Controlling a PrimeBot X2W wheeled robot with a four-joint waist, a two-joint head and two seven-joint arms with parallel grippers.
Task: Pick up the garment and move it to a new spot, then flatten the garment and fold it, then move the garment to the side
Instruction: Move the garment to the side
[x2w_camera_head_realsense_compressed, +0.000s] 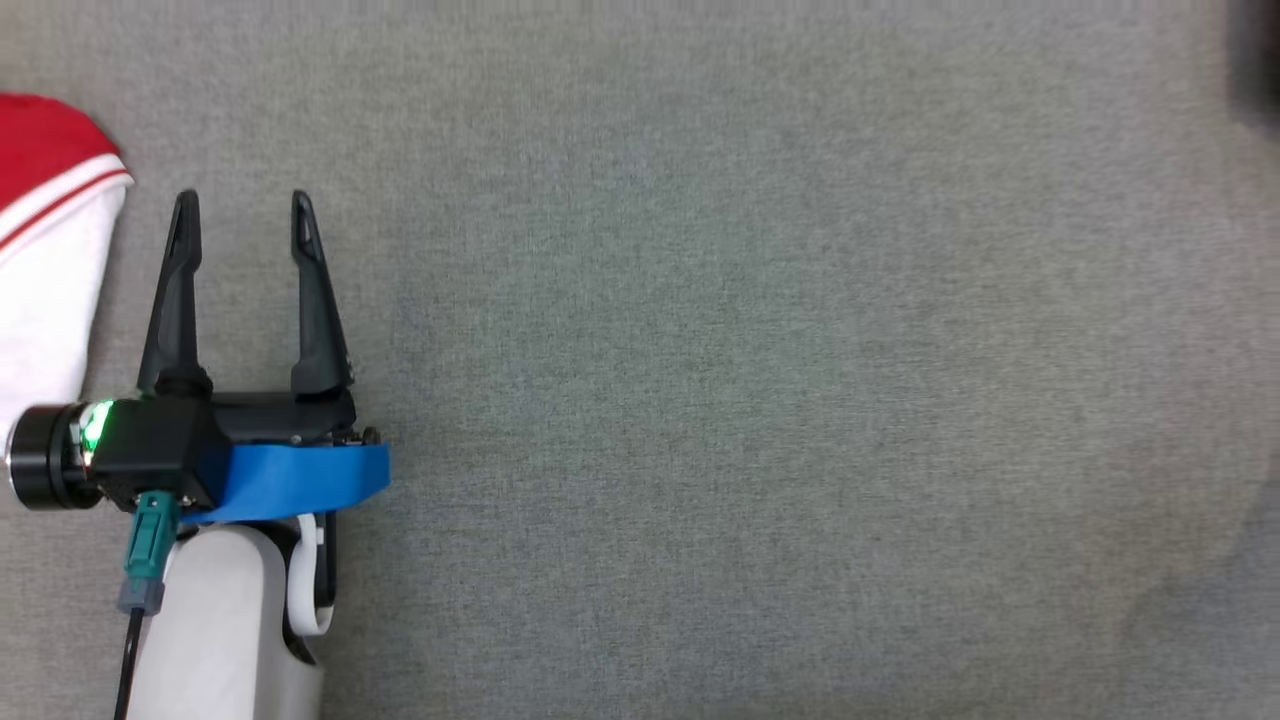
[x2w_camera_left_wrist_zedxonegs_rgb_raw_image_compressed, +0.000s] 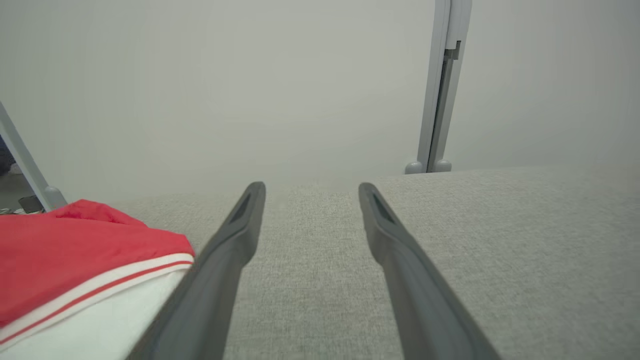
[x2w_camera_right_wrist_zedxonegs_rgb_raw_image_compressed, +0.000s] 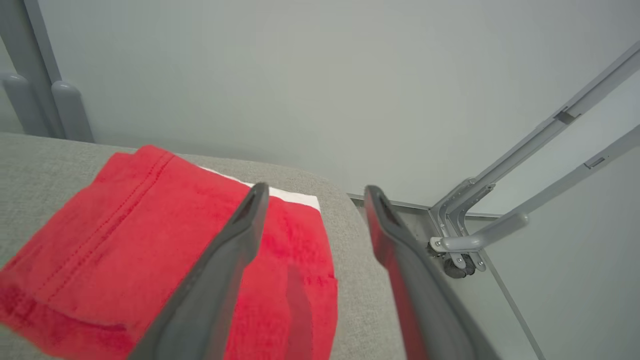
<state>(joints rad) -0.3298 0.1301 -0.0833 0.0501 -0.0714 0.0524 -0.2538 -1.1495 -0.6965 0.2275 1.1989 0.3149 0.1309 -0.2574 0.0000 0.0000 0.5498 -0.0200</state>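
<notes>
Folded red-and-white garment (x2w_camera_head_realsense_compressed: 50, 250) lay at the counter's (x2w_camera_head_realsense_compressed: 700, 400) left end. Left tool (x2w_camera_head_realsense_compressed: 245, 205) stood wide and empty beside it. Right tool (x2w_camera_right_wrist_zedxonegs_rgb_raw_image_compressed: 315, 192) hung wide above another red garment, gripping nothing. Folding and side move judged complete.

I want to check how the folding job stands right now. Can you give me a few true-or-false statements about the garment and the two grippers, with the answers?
1. The left gripper is open, with nothing between its fingers. True.
2. The garment lies in the middle of the table. False: it lies at the left edge of the head view, to the left of the left gripper.
3. The garment is red and white. True.
4. The right gripper is shut on the garment. False: its fingers stand apart over another red garment.
5. The table has a grey fabric surface. True.
</notes>
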